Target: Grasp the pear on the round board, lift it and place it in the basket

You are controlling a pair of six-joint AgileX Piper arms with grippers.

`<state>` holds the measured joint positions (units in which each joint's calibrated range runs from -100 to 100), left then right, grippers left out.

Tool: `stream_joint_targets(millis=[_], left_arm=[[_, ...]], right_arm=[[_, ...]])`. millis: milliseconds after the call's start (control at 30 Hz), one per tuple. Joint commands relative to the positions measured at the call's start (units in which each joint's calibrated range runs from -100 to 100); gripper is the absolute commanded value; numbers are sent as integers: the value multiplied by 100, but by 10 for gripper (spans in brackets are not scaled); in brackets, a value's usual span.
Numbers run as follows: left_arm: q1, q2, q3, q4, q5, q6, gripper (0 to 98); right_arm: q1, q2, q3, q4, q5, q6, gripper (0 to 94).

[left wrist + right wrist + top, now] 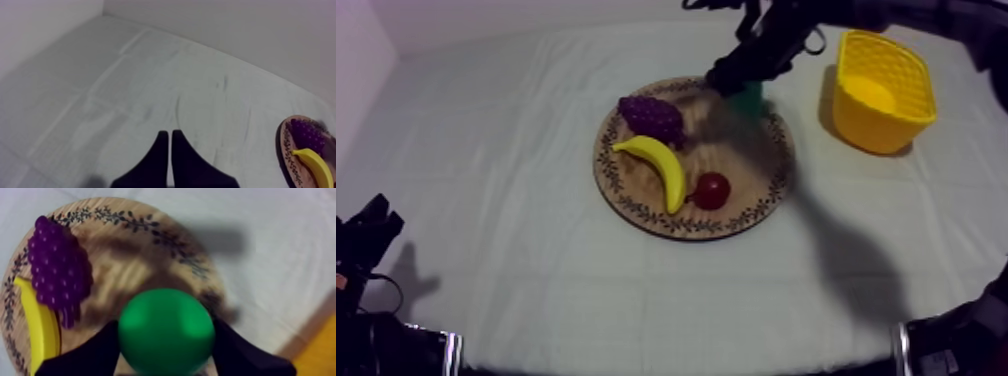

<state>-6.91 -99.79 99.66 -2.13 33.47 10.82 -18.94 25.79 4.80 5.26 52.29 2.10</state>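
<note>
Two black fingers (182, 160) of my left gripper (170, 135) lie pressed together in a narrow wedge with nothing between them. They hover over bare grey-white cloth (516, 250) at about 8 o'clock of the table, well apart from the fruit.

Past it, at the table's middle, lies the round wooden board (736, 165) with its patterned rim. On it the small red fruit (712, 190) sits nearest, toward 5 o'clock, just beside the near tip of the banana (658, 166), which curves across the 9 o'clock side. The bunch of grapes (652, 117) lies farther back at 11 o'clock, just beside the banana's far end.

Farther still, at the board's 1 o'clock rim, my right gripper (165, 328) reaches open for the green pear (749, 100), one finger toward each flank, with the arm coming in from 1 o'clock of the table. Whether the pear rests on the wood I cannot tell.

The yellow basket (876, 125) stands upright at 2 o'clock from the board, near it but apart, with cloth between. The pear is outside it.
</note>
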Motion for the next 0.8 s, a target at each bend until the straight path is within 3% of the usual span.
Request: stream_joint_targets(millis=[0, 333, 767], left_arm=[[-1, -4, 0, 1, 0, 0, 1], [-1, -4, 0, 1, 0, 0, 1], [-1, -4, 0, 1, 0, 0, 1]], right_arm=[[221, -1019, 209, -34, 148, 188, 462], [1294, -2707, 683, -154, 895, 743, 467], [2109, -2205, 1556, 59, 147, 759, 477]])
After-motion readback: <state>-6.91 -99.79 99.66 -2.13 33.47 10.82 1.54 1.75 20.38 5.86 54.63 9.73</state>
